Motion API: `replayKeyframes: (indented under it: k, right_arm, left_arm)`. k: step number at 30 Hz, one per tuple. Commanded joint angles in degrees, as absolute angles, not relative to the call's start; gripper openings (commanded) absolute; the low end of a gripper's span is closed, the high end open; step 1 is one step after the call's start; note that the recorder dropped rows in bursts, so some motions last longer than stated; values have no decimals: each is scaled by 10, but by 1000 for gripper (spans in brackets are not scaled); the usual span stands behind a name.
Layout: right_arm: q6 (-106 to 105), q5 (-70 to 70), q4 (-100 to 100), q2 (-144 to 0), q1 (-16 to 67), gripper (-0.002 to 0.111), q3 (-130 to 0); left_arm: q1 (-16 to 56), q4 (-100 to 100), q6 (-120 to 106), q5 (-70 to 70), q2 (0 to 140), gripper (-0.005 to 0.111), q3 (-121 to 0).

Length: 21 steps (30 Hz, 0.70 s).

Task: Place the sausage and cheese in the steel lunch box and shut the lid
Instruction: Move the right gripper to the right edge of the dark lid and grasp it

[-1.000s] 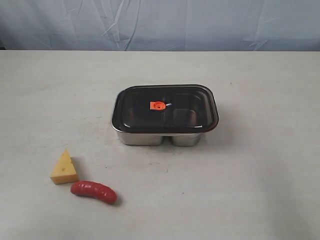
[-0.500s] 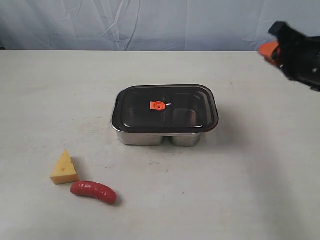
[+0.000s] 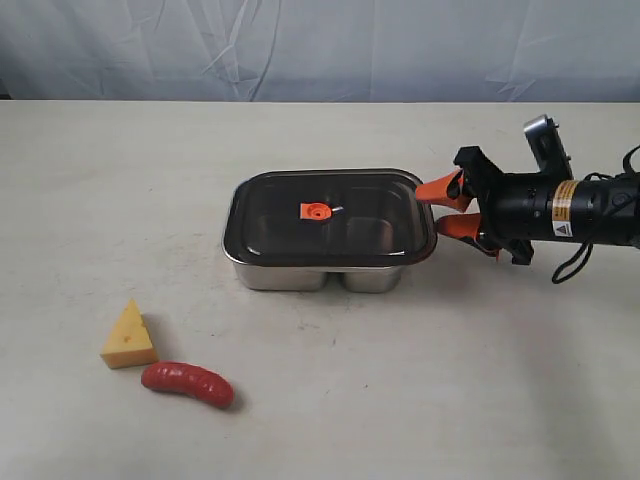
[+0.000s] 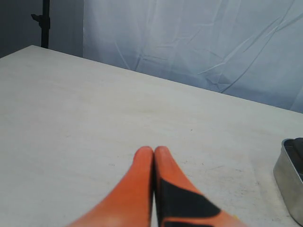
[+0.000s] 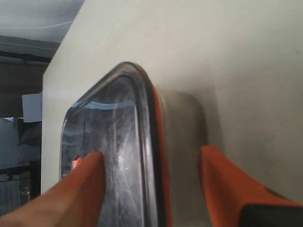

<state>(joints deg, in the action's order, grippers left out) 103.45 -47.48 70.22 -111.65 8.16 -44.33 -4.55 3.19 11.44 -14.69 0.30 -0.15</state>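
Right gripper (image 3: 432, 208) is sitting open, jaws straddling the right rim of the lid (image 3: 370, 215) on the steel lunch box (image 3: 300, 275), mid-frame. Left gripper (image 4: 154, 153) is sitting fully closed, empty. Cheese (image 3: 129, 336) and sausage (image 3: 187, 384) are lying lower left.

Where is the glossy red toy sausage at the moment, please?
The glossy red sausage lies low on the exterior view's left, just beside the yellow cheese wedge, apart from the shiny steel lunch box.

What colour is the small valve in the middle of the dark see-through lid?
Orange-red; the valve on the dark see-through lid shows best in the exterior view.
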Motion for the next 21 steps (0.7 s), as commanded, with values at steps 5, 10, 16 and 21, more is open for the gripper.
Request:
replayKeyframes:
  k: [5, 10, 16, 21]
  right_arm:
    - [1039, -521, 737, -1129, 80, 56, -448]
    - [1061, -518, 753, -1129, 80, 43, -448]
    - [1065, -518, 759, -1129, 80, 20, -448]
    - [1065, -526, 759, -1129, 80, -1, -448]
  left_arm:
    - [-47, 42, 115, -140, 0, 0, 0]
    - [-47, 42, 115, -140, 0, 0, 0]
    - [-47, 42, 115, -140, 0, 0, 0]
    - [-47, 42, 115, -140, 0, 0, 0]
